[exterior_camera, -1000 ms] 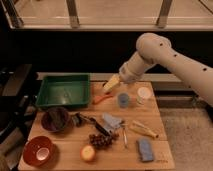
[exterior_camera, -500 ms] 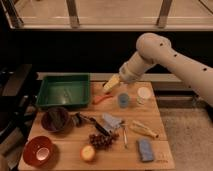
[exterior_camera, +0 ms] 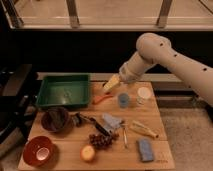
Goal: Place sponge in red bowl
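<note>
The sponge is a small flat blue-grey pad lying at the front right of the wooden table. The red bowl stands at the front left corner, glossy red-orange with a paler centre and nothing in it. My gripper hangs above the back middle of the table, just right of the green tray, far from both the sponge and the bowl. It holds nothing that I can see.
A green tray stands at the back left, with a brown-maroon bowl in front of it. An apple, grapes, a paler folded grey-blue piece, a blue cup, a white cup and a yellow object lie between.
</note>
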Controlling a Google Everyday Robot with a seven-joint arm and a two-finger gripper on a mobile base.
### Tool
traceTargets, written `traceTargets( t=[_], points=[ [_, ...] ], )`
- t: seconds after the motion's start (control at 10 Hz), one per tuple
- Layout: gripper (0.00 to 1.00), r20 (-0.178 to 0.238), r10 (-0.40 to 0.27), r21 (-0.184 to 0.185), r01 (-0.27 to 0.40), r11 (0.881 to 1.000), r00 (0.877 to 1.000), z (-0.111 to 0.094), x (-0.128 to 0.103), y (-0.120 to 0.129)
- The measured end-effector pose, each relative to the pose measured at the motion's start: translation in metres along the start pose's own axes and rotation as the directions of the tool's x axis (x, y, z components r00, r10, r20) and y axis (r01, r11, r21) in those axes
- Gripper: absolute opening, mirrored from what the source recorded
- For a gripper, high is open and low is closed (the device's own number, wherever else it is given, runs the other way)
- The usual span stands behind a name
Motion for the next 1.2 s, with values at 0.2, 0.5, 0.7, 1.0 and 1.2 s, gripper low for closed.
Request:
traceTargets(
  t=[0.2, 0.5, 0.7, 1.0, 1.2],
  points=[
    [0.73, -0.007, 0.003, 0.013, -0.003, 1.0, 1.0, 0.001, 0.002, -0.002],
    [0.73, 0.004, 0.1, 0.007, -0.1, 0.995, 0.995, 0.01, 0.039, -0.041],
    [0.73, -0.009, 0.167, 0.019, -0.167, 0.986, 0.986, 0.012, 0.081, -0.077],
    [0.73, -0.068, 0.251, 0.059, -0.247, 0.967, 0.966, 0.019, 0.149, -0.114],
    [0.73, -0.07, 0.248, 0.058, -0.244, 0.968, 0.966, 0.019, 0.149, -0.113]
  ],
)
